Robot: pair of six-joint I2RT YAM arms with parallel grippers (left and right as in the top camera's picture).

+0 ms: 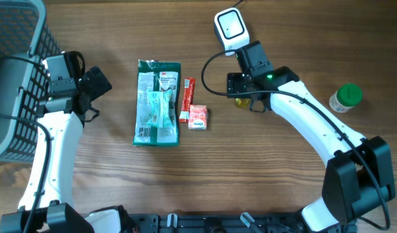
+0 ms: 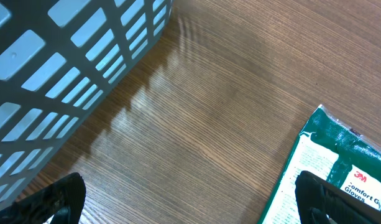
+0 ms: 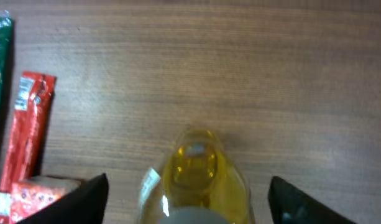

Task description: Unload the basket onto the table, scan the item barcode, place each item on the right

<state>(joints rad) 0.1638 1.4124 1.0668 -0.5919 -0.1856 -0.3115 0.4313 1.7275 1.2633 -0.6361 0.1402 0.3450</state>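
Overhead: yellow bottle [image 1: 242,101] on the bench [image 1: 282,181], beneath the right gripper [image 1: 240,96], just below the white scanner [image 1: 230,27]. Glove packet [image 1: 157,102], red sachet [image 1: 187,98] and small box [image 1: 198,116] are mid-bench, with the basket [image 1: 10,84] far left.

Left wrist: left gripper [image 2: 190,208] spread wide, holding nothing, beside the packet's corner.

Right wrist: jaws apart; bottle between them, clear of both fingers.
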